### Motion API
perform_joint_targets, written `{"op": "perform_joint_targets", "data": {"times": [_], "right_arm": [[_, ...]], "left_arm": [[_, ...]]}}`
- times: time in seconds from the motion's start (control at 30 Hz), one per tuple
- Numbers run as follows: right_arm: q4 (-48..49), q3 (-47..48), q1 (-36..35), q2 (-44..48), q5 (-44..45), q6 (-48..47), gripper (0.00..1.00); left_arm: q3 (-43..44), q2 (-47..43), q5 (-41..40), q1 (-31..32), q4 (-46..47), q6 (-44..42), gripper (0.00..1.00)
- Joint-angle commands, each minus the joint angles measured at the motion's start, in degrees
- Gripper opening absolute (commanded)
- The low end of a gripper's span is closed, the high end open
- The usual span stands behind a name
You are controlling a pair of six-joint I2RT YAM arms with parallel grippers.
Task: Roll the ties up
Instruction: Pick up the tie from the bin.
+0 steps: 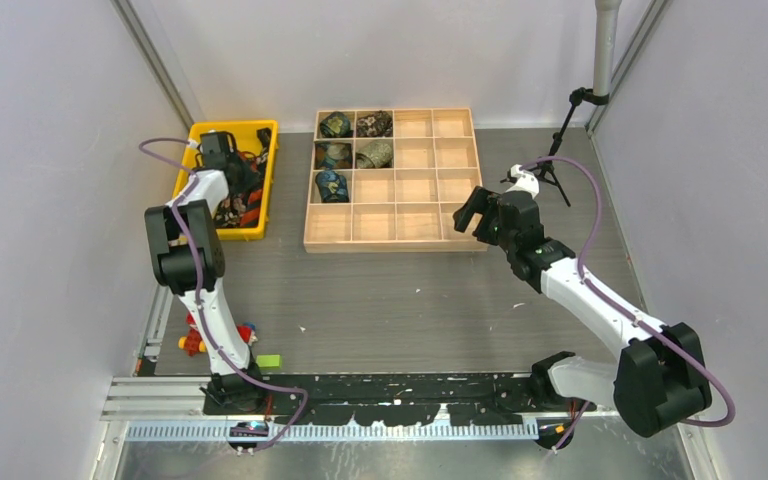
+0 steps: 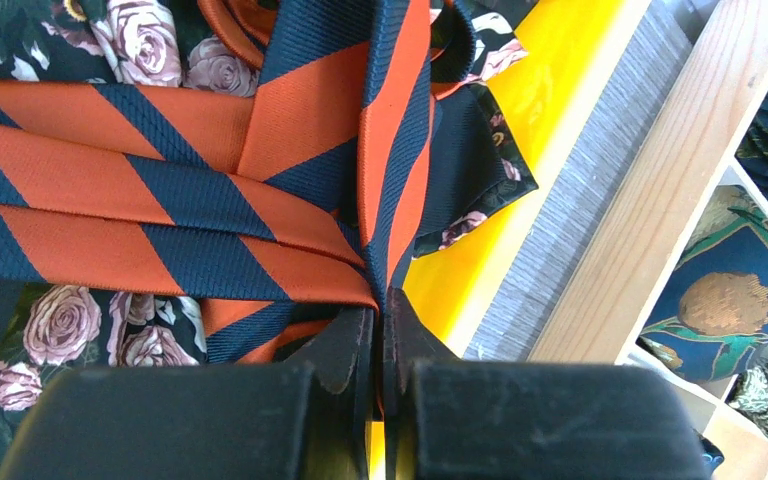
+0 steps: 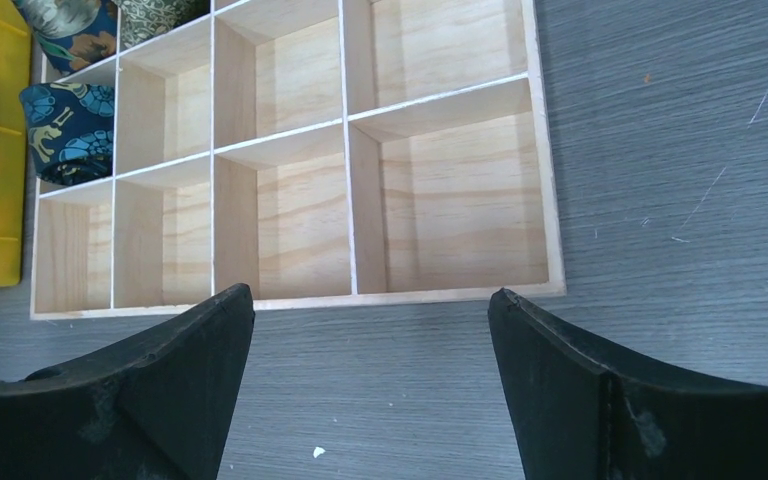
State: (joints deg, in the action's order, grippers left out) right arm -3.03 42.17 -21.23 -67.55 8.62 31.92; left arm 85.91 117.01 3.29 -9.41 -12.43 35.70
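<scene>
Left jaws clamped on striped tie (image 2: 140,190); lifting may drag tangled floral tie (image 2: 60,325). Right jaws wide, empty.

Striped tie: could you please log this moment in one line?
left hand shut on striped tie | in yellow bin | right hand open, empty

Grey table (image 1: 390,300) with yellow bin (image 1: 270,180), wooden grid tray (image 1: 390,244), small toy blocks (image 1: 195,340).
</scene>
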Motion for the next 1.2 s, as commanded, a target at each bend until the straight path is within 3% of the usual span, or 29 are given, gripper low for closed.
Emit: {"op": "perform_joint_targets", "data": {"times": [0.0, 0.47, 0.93, 1.17], "right_arm": [[1.78, 1.95, 0.37, -0.36, -0.54, 0.83, 0.91], [1.86, 1.55, 0.33, 0.27, -0.28, 1.11, 0.90], [2.22, 0.64, 0.32, 1.63, 0.78, 1.49, 0.89], [-1.77, 2.77, 0.32, 2.54, 2.41, 1.67, 0.89]], "left_arm": [[2.49, -1.96, 1.15, -0.18, 1.85, -0.45, 0.00], [10.32, -17.51, -8.71, 5.96, -6.79, -7.04, 0.00], [19.61, -33.00, -4.87, 13.95, -13.40, -9.80, 0.00], [14.57, -42.74, 2.10, 21.14, -16.61, -8.08, 0.00]]}}
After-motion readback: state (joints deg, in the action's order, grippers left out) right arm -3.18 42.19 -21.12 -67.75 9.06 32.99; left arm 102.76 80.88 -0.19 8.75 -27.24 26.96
